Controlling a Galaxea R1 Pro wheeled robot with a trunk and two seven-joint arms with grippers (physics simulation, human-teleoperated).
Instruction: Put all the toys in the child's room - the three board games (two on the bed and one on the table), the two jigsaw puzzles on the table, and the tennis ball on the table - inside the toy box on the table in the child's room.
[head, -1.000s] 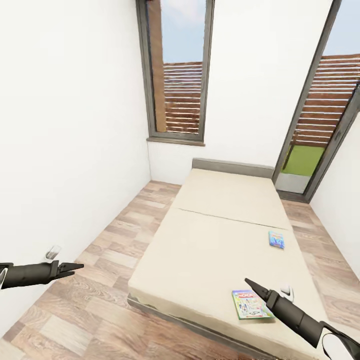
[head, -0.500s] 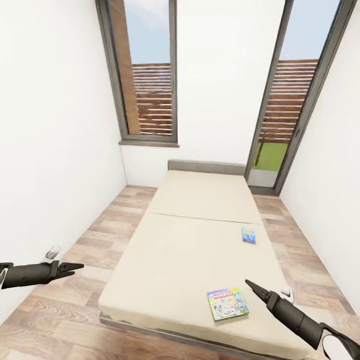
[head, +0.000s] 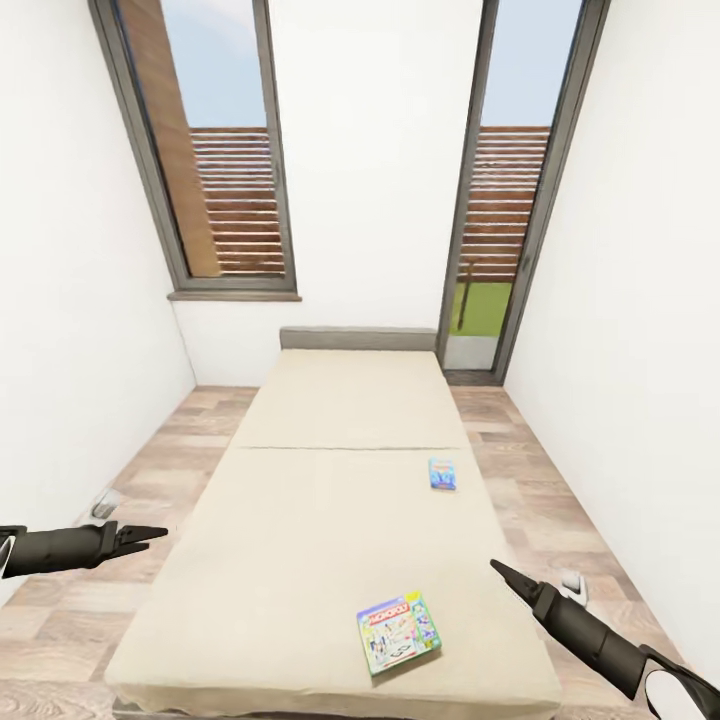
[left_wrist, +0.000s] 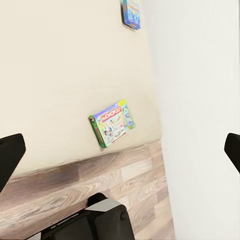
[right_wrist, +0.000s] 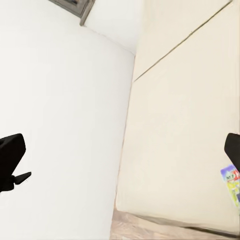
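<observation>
A long beige bed (head: 330, 520) runs from the near edge of the head view back to the white wall between two tall windows, with wood floor (head: 150, 480) on either side of it. Two board games lie flat on the mattress. The larger one, a green-edged Monopoly box (head: 398, 632), sits near the foot of the bed, toward the robot's right; its long axis is skewed, running from the near left corner up toward the far right. It lies between the two grippers but closer to the right gripper (head: 497, 570), which hovers just off its right side and slightly beyond it, not touching. In the left wrist view the same box (left_wrist: 112, 123) shows well apart from that gripper's tips, close to the mattress corner. The smaller blue board game (head: 442, 473) rests farther up the bed, near the right edge just short of the mattress seam, its long axis roughly along the bed. The left gripper (head: 157, 533) hangs over the floor beside the bed's left edge. In both wrist views the fingers stand wide apart, empty
</observation>
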